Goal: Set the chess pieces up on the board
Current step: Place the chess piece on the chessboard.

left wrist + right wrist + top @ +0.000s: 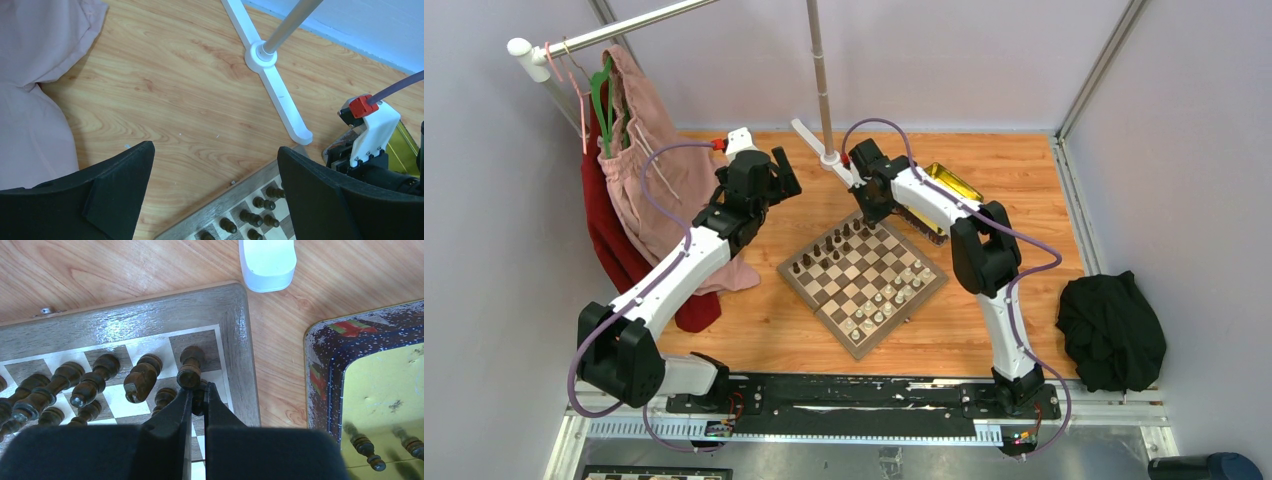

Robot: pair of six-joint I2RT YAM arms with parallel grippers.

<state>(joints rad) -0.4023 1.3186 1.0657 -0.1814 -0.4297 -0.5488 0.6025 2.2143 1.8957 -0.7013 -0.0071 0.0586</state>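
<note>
Our right gripper (198, 390) pinches what seems a dark pawn (199, 402) at the board (150, 315) corner, just beside the corner piece (190, 371); opening wide or lifting askew could topple that neighbour; our left gripper (215, 186) hangs open off-board.

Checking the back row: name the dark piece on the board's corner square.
The dark piece ahead of the right gripper, against the board's corner; the other pieces stand further along the row.
</note>
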